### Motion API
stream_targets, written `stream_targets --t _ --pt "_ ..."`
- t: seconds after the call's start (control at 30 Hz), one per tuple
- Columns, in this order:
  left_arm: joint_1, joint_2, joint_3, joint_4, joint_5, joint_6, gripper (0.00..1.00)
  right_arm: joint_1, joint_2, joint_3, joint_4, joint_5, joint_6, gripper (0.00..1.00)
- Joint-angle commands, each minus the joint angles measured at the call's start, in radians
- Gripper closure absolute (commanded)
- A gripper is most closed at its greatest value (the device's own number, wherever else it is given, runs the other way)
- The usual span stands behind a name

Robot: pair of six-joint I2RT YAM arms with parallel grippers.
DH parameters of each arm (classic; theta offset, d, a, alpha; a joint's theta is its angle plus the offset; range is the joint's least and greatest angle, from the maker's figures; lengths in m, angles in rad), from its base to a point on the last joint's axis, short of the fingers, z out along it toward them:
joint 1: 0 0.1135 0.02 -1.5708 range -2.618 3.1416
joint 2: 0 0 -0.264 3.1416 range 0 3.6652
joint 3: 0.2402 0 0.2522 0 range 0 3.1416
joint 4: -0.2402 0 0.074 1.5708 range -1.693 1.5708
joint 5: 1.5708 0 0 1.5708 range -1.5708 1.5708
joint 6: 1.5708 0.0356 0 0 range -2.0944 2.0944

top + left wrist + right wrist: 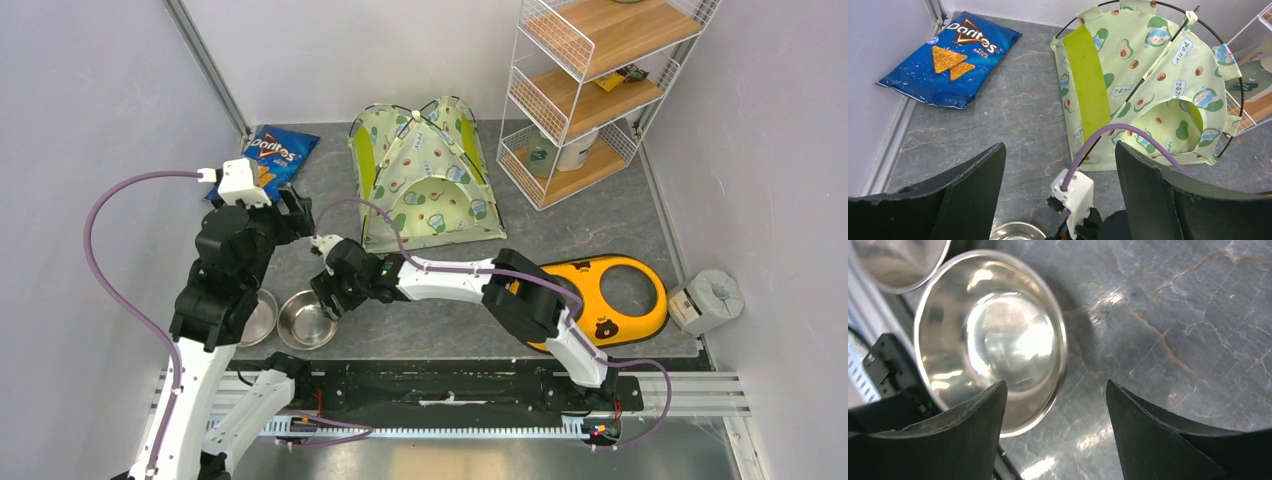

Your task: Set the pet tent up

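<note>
Pet tent sits at the upper centre of the top view on the grey table, its black poles arched and its round doorway turned toward the arms. We see our left gripper spread wide and empty, left of the tent and just below the Doritos bag. Our right gripper also gapes wide, holding nothing, above a steel bowl at lower left.
</note>
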Motion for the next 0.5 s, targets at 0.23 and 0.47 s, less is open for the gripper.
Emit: stream_targets --t 0.23,0.47 --pt "0.002 0.02 0.033 -0.017 -0.05 -0.01 0.14 0.01 0.012 0.015 0.016 0.208 0.038 0.88" --pt "0.002 0.049 0.037 -0.007 -0.142 0.002 0.0 -0.038 -0.213 -0.162 -0.051 0.26 0.016 1.0"
